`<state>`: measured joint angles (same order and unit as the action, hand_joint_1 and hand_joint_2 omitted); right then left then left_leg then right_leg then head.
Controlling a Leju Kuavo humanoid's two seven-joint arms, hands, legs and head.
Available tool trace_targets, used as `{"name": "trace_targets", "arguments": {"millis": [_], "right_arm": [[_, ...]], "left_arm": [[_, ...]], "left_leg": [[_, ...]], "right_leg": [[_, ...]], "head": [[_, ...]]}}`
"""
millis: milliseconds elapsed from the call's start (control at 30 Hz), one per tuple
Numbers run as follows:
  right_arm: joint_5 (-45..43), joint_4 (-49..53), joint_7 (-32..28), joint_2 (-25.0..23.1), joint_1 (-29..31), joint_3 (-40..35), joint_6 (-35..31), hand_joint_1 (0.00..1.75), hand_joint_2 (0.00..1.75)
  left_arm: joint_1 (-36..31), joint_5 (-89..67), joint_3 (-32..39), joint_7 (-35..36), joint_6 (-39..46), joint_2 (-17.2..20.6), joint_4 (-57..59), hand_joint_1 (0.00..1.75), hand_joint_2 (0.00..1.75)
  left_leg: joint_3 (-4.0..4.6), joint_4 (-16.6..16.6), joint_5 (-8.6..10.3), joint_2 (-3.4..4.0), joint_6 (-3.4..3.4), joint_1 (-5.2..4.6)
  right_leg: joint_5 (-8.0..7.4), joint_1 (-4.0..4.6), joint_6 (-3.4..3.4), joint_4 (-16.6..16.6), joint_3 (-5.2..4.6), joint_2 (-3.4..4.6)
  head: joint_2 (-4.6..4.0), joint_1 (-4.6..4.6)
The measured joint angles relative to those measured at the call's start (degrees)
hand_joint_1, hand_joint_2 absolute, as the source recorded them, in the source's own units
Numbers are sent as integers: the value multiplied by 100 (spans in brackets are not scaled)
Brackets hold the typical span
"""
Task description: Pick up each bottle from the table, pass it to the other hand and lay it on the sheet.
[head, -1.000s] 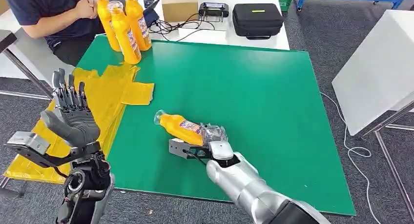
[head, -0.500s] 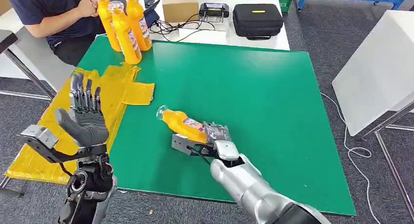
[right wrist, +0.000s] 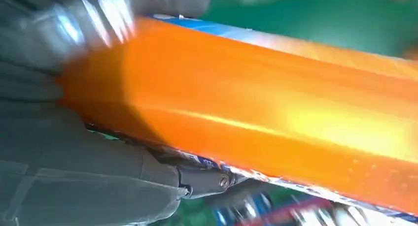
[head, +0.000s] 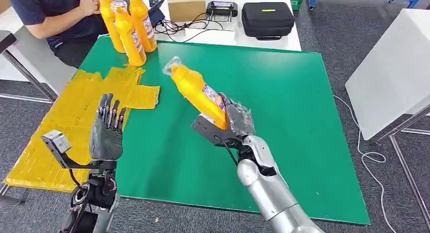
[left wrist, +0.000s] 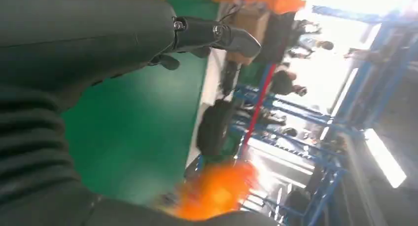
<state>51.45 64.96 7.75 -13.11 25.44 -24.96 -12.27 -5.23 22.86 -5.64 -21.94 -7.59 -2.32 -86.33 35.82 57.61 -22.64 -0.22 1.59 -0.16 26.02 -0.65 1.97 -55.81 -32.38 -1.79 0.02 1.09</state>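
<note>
My right hand [head: 234, 122] grips the base of an orange bottle [head: 198, 93] and holds it tilted above the green table [head: 284, 101], clear cap toward the far left. The right wrist view shows the bottle's orange body [right wrist: 276, 113] blurred across my fingers [right wrist: 148, 181]. My left hand [head: 107, 131] hangs open with fingers spread, over the table's near left where the yellow sheet [head: 66, 121] meets the green. A blurred orange shape [left wrist: 217, 191] sits in the left wrist view beyond the left hand [left wrist: 98, 44]. Three more orange bottles [head: 127, 25] stand at the far left corner.
A person [head: 45, 12] sits behind the far left corner, hands near the standing bottles. On the white table beyond lie a cardboard box [head: 185, 4], a black case [head: 267, 20], a small device [head: 222, 8] and cables. A white table [head: 395, 70] stands to the right.
My right hand has lifted the bottle off the table and raised it, tilting it up toward the far left. My left hand has moved down, with a small shift sideways.
</note>
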Motion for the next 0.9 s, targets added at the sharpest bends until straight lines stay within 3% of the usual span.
{"name": "trace_targets", "arguments": {"millis": [200,567,900], "right_arm": [[-179,388,-238,31,-7,-174,-210,175,175],[-362,205,-233,-258,392,-1030,-124,175,175],[-478,-894,425,-736,676,-2655,-374,175,175]], "left_arm": [[-112,172,142,37,-65,11,221,0,175],[-180,424,151,146,-164,11,255,0,175],[-61,723,-461,332,-258,-68,-301,0,175]], "left_leg": [[-1,0,2,2,0,1],[6,-2,2,1,0,1],[15,-2,1,2,0,1]], "right_leg": [[-1,1,0,-1,4,1],[0,1,0,-3,-1,1],[1,-1,-1,-2,-14,2]], "head": [[0,0],[2,-2],[0,0]]}}
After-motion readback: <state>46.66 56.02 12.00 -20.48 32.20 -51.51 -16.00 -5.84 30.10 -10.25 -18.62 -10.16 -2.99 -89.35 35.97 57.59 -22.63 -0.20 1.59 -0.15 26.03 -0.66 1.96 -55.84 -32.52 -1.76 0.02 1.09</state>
